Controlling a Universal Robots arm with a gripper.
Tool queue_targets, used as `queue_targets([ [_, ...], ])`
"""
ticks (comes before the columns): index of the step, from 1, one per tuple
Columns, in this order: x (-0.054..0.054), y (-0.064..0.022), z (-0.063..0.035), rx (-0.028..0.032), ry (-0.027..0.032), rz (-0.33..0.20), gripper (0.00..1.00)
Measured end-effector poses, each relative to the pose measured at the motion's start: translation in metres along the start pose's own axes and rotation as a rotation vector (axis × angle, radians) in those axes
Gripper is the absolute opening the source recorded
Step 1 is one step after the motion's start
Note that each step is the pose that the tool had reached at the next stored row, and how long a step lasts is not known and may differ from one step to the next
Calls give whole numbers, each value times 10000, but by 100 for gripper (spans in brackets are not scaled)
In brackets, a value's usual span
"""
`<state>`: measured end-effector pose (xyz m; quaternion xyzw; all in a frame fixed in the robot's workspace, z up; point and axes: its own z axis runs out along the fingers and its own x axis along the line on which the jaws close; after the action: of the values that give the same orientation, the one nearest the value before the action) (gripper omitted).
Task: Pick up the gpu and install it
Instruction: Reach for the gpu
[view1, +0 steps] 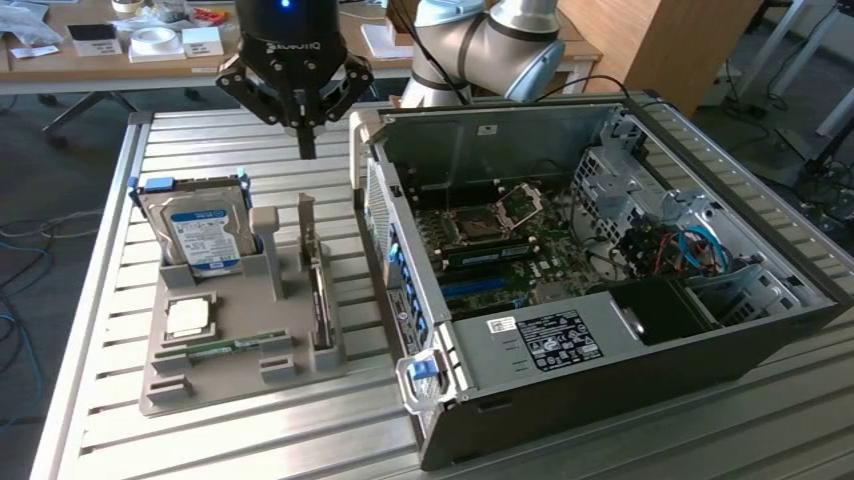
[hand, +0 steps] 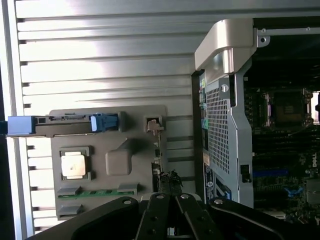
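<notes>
The gpu (view1: 319, 300) stands on its edge in a grey holder (view1: 240, 392), and the pincer (view1: 308, 150) hangs above it, closed and empty.

The card sits in the slot of the holder on the side near the open computer case (view1: 601, 362), with its metal bracket at the far end, toward the pincer. In the wrist view the gpu (hand: 167, 182) shows edge-on, just in front of the pincer (hand: 172, 220), whose fingers are pressed together with nothing between them. In the same holder, toward the exterior view's left, a hard drive (view1: 200, 235) stands upright, a square processor chip (view1: 191, 318) lies flat, and a green memory stick (view1: 227, 348) stands on its long edge. All rest on the slatted metal desk (view1: 227, 150).
</notes>
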<state>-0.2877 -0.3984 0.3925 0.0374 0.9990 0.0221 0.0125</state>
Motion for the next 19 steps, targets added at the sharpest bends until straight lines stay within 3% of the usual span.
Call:
queue_targets([
  [11,119,-20,-1,0,1,-2,11],
  [19,123,-177,-7,0,0,0,11],
])
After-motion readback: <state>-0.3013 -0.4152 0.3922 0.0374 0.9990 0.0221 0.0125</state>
